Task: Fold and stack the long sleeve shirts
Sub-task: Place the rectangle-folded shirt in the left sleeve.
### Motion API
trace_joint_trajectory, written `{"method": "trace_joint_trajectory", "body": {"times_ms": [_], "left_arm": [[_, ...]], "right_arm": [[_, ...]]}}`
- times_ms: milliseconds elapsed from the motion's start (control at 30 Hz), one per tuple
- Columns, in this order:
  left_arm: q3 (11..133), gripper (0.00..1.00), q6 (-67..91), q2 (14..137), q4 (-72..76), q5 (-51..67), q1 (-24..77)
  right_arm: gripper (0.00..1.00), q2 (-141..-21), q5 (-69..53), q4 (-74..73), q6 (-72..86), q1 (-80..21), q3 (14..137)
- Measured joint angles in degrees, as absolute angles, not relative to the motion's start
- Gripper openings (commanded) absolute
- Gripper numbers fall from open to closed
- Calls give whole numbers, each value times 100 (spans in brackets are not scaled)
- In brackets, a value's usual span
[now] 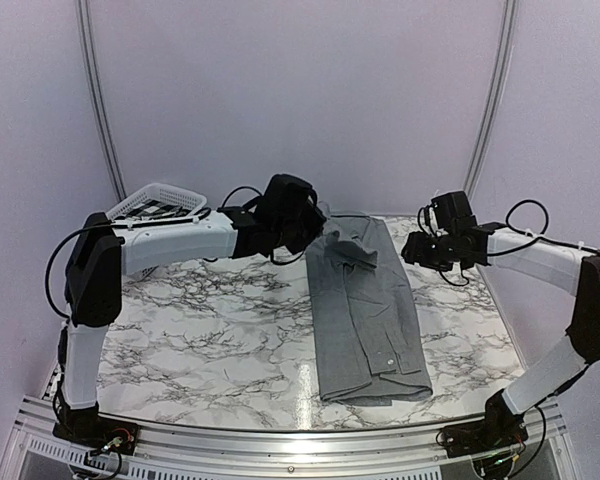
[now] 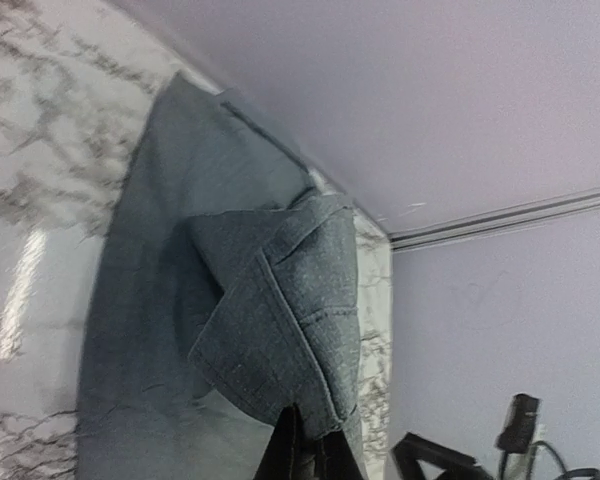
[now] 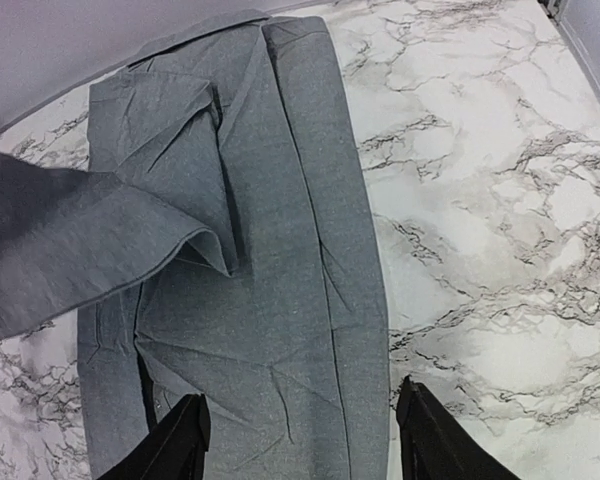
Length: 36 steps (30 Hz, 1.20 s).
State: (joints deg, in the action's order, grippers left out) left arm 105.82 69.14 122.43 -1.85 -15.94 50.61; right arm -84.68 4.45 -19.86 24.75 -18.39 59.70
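**Limp grey cloth, pinched at its far end**

At the far left corner stands a white plastic lattice basket (image 1: 158,203), well apart from the work. It holds something dark-patterned that I cannot make out.

The left tool (image 1: 315,232) reaches across to the far end of the plain mid-grey woven long sleeve shirt (image 1: 365,320). Its jaws are closed on a doubled flap of the cloth (image 2: 280,320). In the left wrist view the stitched hem runs straight down into the pinch, and the flap hangs raised above the rest.

The shirt lies on the white, grey-veined marble-patterned worktop (image 1: 210,320), right of centre. It is gathered into a long narrow strip running from the far edge toward the arm bases, its near end folded under.

I judge the cloth light and thoroughly soft. The lifted flap sags and curls under its own weight, and shallow creases cross the flat part. It will not hold a shape when carried from one point, and it will probably slide readily on the glossy surface. Hems, cuffs and folded edges, where layers double up, look like the surest places to pinch. Two holds spread across the width should keep a fold line straight.

The right tool (image 1: 417,250) hovers just beside the shirt's far right edge. Its jaws are spread apart and hold nothing. In its own view they (image 3: 302,395) frame the strip's right-hand fold and bare marble.
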Motion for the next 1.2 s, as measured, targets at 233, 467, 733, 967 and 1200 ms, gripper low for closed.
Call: {"method": "trace_joint_trajectory", "body": {"times_ms": [233, 467, 733, 967, 1200], "left_arm": [[8917, 0, 7629, 11771, -226, -1767, 5402], [8705, 0, 8370, 11548, -161, -1586, 5754], [8705, 0, 9185, 11548, -154, -1389, 6130], [8709, 42, 9319, 11699, -154, -1160, 6438], [8471, 54, 8552, 11561, -172, -1164, 6484]], "right_arm": [[60, -8315, 183, -2014, 2480, -1844, 5642], [60, -8158, 30, -2018, 2480, -1881, 5561], [60, -8152, -16, -2027, 2477, -2211, 5557], [60, -8152, 34, -2071, 2460, -2528, 5509], [60, -7926, 97, -2206, 2349, -2775, 5210]]}}
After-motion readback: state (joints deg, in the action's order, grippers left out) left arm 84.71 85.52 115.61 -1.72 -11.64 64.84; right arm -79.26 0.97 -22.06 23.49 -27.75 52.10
